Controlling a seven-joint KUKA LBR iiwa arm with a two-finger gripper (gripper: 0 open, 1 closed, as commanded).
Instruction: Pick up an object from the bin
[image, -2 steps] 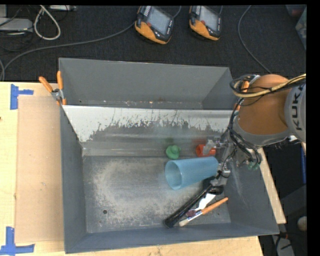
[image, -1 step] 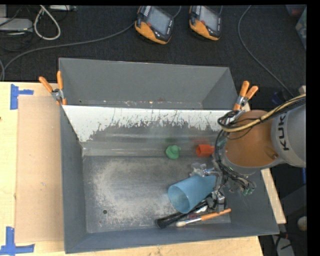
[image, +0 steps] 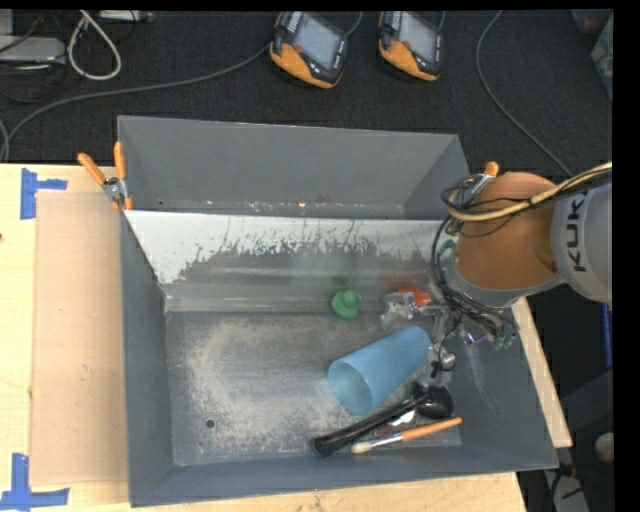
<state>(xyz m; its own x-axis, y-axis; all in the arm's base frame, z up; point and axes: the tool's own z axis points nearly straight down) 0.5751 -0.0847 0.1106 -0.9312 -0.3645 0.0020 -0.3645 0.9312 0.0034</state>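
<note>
Right now the hand (image: 440, 358) hangs low in the right part of the bin (image: 230, 390), just beside the closed end of a blue cup (image: 382, 368). The cup lies on its side with its mouth turned toward the near left. Whether the hand is open or closed I cannot tell. Just in front of the cup lie a black ladle (image: 375, 427) and a thin orange-handled brush (image: 415, 432), side by side. A small green lump (image: 346, 304) and a small red-and-white piece (image: 404, 298) rest near the back wall.

Being nearest, the cup seems the likely pick. It looks like light, thin plastic, stiff enough to keep its shape. It is also smooth and round, so it may roll or squirt out of a squeeze across its body. A surer hold would probably be over the rim at the mouth, one side in and one side out, or across the narrower base, with gentle pressure.
</note>
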